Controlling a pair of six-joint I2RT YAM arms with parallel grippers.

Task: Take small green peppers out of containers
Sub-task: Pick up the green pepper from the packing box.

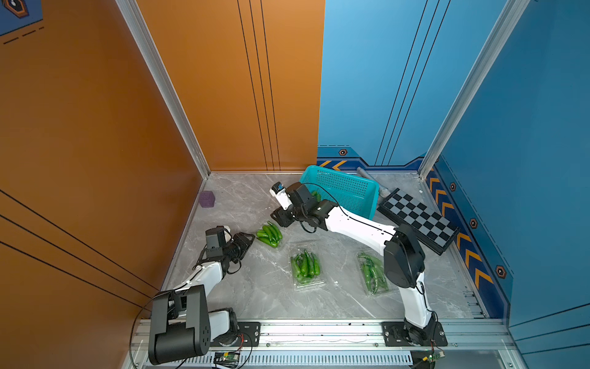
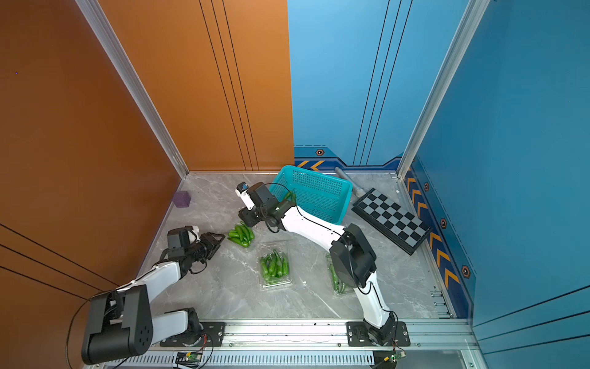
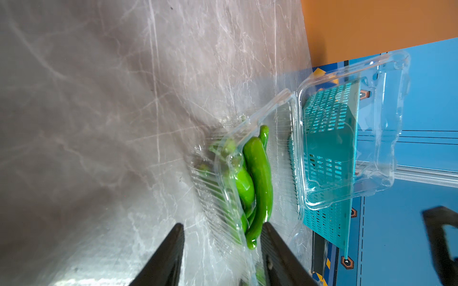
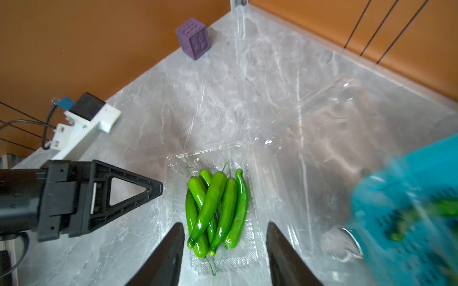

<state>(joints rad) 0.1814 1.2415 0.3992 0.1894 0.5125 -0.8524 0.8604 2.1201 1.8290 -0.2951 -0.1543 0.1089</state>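
Although a start looks to have been made, most of the task appears to remain. Taking the table (image 1: 242, 287) in a top view as a clock face, with twelve at the far wall, a purple cube (image 1: 207, 199) sits at ten o'clock against the orange wall. Its faces carry a raised pattern that cannot be read.

At nine o'clock the left gripper (image 1: 250, 242) points at the open tray (image 4: 173, 158). Its jaws stand apart and hold nothing, with the tray's near edge between them in the left wrist view. The tray's clear lid (image 3: 347, 123) is swung back, and about six peppers (image 4: 215, 210) lie bunched inside. The right gripper (image 4: 225, 224) hangs over them from the twelve o'clock side, jaws also apart and empty.

Towards six o'clock the middle tray (image 1: 308, 286) is full. Whether its lid is latched cannot be told.

At one o'clock a teal basket (image 1: 348, 188) shows a little green in its near corner, probably peppers already moved. At four o'clock the right-hand tray (image 1: 376, 292), partly hidden by the right arm, also looks full.

A chessboard (image 1: 418, 220) lies at three o'clock. No brand, label or legible writing shows anywhere.
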